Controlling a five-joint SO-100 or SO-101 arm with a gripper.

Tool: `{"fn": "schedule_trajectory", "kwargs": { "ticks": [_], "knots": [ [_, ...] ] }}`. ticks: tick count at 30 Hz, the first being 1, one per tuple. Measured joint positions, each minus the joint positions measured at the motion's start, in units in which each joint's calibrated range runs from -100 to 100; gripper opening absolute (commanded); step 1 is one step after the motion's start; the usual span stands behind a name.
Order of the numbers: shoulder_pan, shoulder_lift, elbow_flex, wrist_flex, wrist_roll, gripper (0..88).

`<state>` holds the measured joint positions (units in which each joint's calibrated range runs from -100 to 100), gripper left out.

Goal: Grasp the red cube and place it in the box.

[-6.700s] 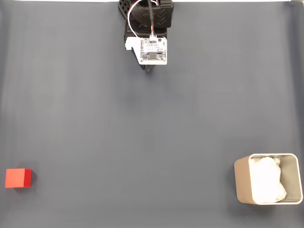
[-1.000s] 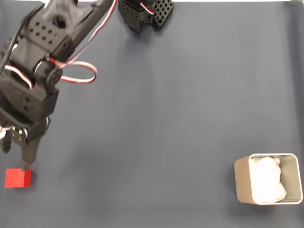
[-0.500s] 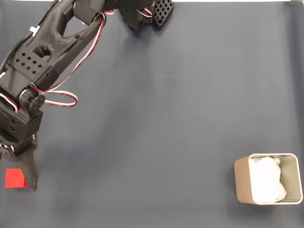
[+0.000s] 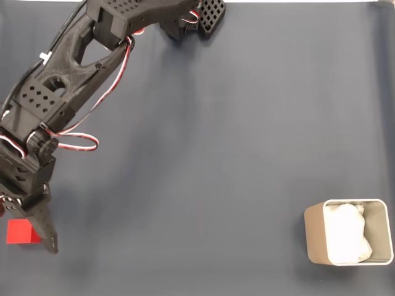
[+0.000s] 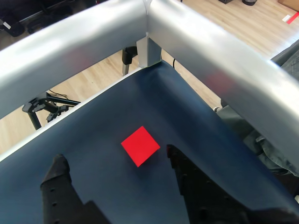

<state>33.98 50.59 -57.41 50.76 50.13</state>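
Observation:
The red cube [image 4: 18, 232] lies on the dark mat near the left edge of the fixed view. My gripper [image 4: 29, 243] hangs over it, open, one black finger [image 4: 48, 234] running down the cube's right side. In the wrist view the red cube [image 5: 140, 145] sits flat on the mat just ahead of the open gripper [image 5: 115, 158], closer to the right finger [image 5: 180, 163] than to the left finger [image 5: 57, 169]; nothing is held. The beige box [image 4: 313, 237] with white lining [image 4: 347, 234] stands at the lower right of the fixed view, far from the gripper.
The arm's base [image 4: 185, 18] is at the top middle of the fixed view, and the arm stretches diagonally to the lower left. In the wrist view, silver frame rails [image 5: 205, 51] meet at the table corner just beyond the cube, with wooden floor [image 5: 93, 79] behind.
Over the last second the arm has reached further down the left side, and its finger has slid from above the cube to alongside and past its right face. The cube has not moved.

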Motion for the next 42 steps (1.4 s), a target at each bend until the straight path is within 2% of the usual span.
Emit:
{"fn": "schedule_trajectory", "kwargs": {
  "ticks": [25,42],
  "knots": [
    [1.34,12.33,-13.92,-2.31,0.05,49.3],
    [0.67,14.24,-14.10,-3.66,0.05,49.6]
  ]
}}
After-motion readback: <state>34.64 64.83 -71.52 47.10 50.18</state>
